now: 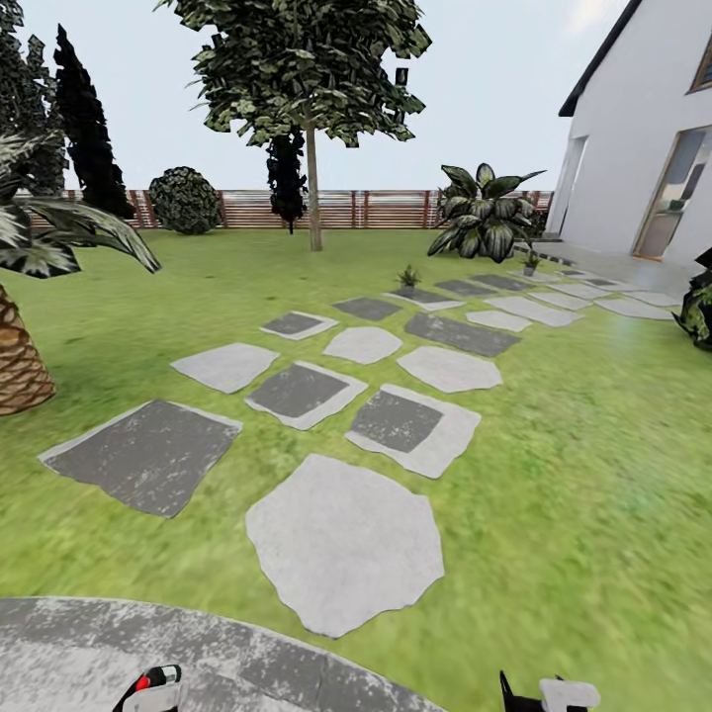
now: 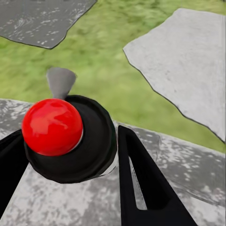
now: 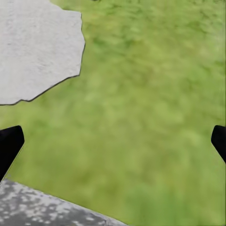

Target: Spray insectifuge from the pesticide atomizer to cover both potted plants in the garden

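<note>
Home garden [image 1: 593,475]: fence [image 1: 336,209], house [image 1: 643,129].

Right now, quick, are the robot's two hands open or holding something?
Left gripper: shut on a black thing with a red ball on top.
Right gripper: open, holding nothing, above the grass.

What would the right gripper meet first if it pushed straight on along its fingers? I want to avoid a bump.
Probably only the grass: between the right gripper's spread fingertips lies bare lawn. The pale stepping stone sits off to one side.
</note>
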Motion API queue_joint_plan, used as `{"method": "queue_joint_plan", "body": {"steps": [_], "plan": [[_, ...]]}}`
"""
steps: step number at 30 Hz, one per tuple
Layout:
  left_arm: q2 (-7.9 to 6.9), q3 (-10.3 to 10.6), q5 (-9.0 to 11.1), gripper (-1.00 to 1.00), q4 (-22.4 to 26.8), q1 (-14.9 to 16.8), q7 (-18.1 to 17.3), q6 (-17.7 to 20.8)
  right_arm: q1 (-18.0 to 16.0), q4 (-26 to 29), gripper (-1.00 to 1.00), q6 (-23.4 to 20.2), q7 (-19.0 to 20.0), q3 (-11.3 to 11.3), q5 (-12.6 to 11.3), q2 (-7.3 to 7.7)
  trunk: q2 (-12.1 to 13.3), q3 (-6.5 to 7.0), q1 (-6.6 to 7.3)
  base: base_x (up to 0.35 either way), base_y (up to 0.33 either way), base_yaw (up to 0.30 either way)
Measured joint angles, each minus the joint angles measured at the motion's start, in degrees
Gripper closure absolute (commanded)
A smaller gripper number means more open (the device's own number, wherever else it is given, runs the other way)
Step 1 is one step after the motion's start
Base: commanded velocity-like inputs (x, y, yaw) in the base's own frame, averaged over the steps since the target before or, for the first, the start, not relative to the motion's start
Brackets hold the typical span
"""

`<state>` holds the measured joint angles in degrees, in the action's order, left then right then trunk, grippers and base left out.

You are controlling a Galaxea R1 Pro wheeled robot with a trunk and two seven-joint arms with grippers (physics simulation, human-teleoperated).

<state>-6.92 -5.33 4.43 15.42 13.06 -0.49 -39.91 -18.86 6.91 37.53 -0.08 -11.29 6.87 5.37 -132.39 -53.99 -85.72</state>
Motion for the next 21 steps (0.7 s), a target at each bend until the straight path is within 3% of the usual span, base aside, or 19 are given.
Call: {"method": "queue_joint_plan", "body": {"steps": [21], "plan": [[-0.01,0.0,-0.1,1.0,0.0,0.0,0.0,0.0,0.0,0.0,-1.0,0.0,0.0,0.0,0.0,0.0,0.0,0.0,0.0,0.335,0.0,0.0]]}}
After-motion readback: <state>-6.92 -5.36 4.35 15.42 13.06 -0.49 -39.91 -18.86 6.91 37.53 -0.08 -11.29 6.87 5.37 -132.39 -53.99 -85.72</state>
